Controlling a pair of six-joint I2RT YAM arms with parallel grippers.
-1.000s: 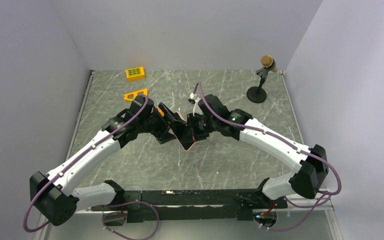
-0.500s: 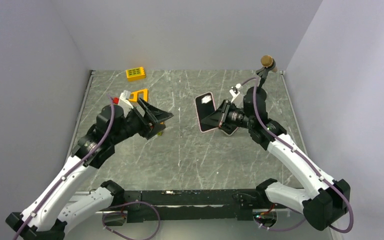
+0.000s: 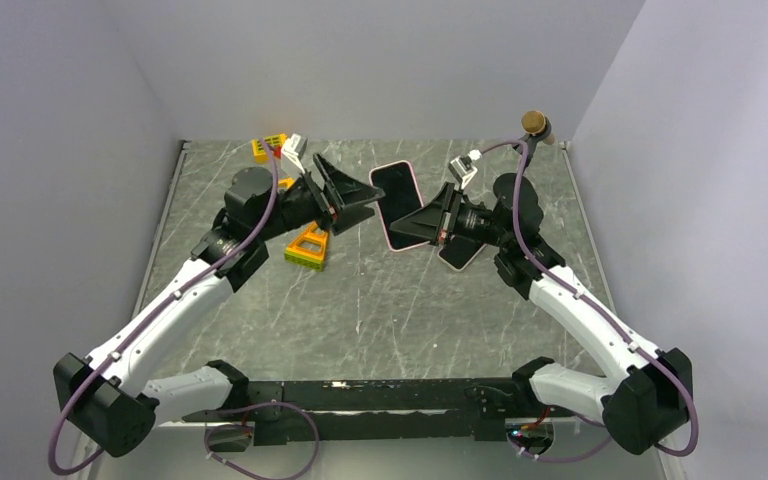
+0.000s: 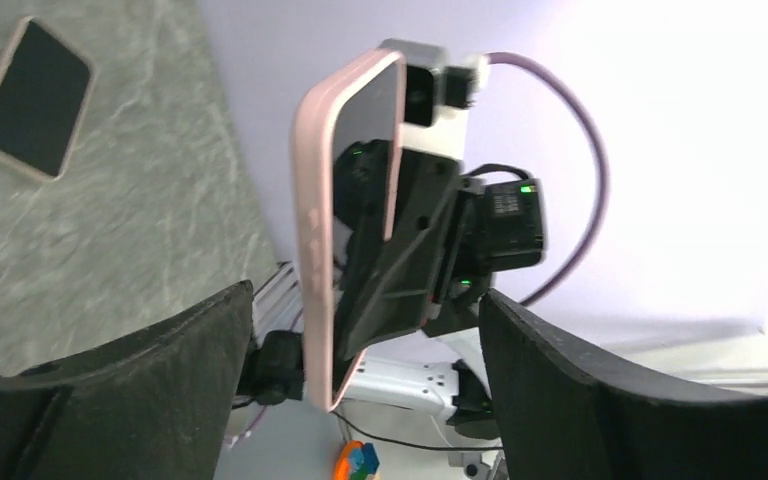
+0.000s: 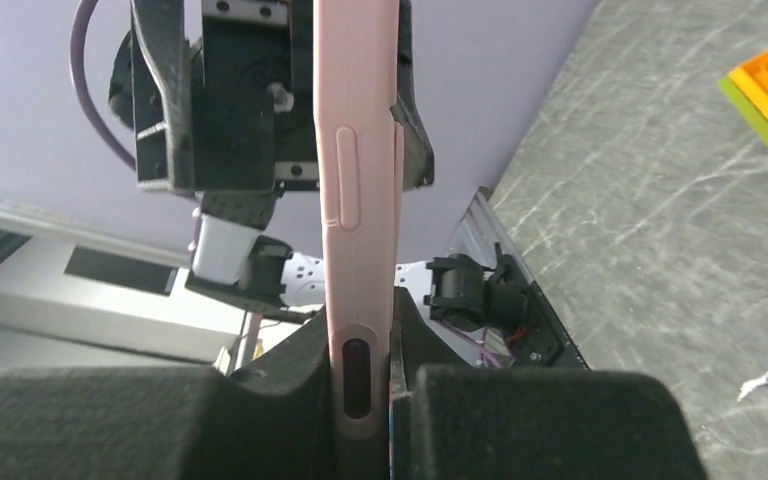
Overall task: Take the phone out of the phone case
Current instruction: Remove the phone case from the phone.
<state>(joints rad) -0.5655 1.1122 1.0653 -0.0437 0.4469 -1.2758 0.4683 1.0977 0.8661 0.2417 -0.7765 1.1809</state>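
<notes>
The right hand [image 3: 412,222] is clamped on the lower end of the pink case [image 3: 397,190] and holds it on edge above the middle of the counter [image 3: 380,310]; its wrist view shows the case's side, with button mouldings, pinched tight between the pads. Facing it from the left, the left hand [image 3: 360,205] is spread wide and holds nothing, its fingers apart from the case. A glossy dark face fills the pink rim, so the phone [image 4: 360,120] is probably seated in the case and not yet out, though the pictures do not settle this. A second dark slab [image 4: 35,100] with a pale rim lies flat on the counter under the right arm; what it is cannot be told. By this reading the case is lifted and presented, and the left hand has yet to close on it and work the phone free.
</notes>
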